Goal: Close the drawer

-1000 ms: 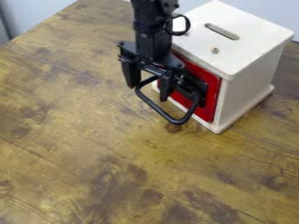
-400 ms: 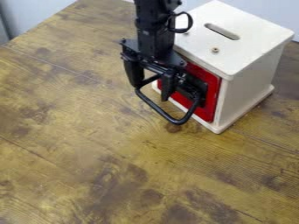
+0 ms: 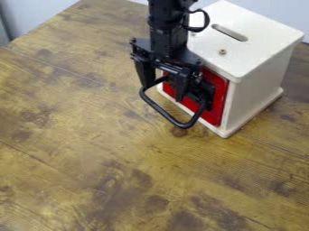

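Counter: wood-grain top in yellow-brown with darker patches and streaks, filling the foreground and running back to the upper left. Handle: one, large, black, a wire loop, on the front of the drawer, reaching out over the counter toward the lower left; its upper part passes behind or beside the gripper, which of the two cannot be told. Gripper: one, black, pointing down in front of the drawer, its fingers spread apart, one to the left and one toward the red front; whether either finger touches the handle cannot be made out. Drawer: one, red, its front seen in the lower opening of the cabinet, appearing about level with the cabinet's face, partly covered by the gripper and the handle. Cabinet: one, cream wood, box-shaped, standing on the counter at the upper right; a slot in its top, a small round brownish mark near the top's front edge, plain side panel facing right. Arm: one, black, coming down from the top edge beside the cabinet, with a black cable looping over the cabinet's top corner.
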`<move>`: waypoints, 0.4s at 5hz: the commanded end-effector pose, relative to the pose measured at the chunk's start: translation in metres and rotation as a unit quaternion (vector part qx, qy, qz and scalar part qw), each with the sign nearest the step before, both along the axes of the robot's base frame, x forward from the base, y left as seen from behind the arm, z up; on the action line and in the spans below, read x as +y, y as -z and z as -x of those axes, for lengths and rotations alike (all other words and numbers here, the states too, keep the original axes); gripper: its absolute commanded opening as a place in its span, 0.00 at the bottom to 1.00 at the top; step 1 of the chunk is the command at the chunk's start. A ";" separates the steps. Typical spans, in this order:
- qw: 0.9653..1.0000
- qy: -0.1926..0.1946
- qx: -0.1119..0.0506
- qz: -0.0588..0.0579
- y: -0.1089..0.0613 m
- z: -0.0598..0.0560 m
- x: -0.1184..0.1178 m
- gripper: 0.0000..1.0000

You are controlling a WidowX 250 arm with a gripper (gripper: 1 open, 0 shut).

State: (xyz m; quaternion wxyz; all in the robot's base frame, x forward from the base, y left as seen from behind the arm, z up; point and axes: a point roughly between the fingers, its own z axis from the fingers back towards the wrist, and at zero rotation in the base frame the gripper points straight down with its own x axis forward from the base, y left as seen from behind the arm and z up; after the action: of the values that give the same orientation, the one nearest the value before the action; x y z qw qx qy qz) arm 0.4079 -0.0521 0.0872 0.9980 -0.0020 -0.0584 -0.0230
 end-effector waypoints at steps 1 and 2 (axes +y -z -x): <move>0.999 0.011 -0.030 0.001 -0.027 -0.005 -0.009 0.00; 0.999 0.016 -0.029 0.003 -0.024 -0.007 -0.010 0.00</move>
State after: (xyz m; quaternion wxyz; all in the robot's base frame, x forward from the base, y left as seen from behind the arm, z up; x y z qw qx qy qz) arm 0.4085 -0.0526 0.0860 0.9984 -0.0001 -0.0493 -0.0278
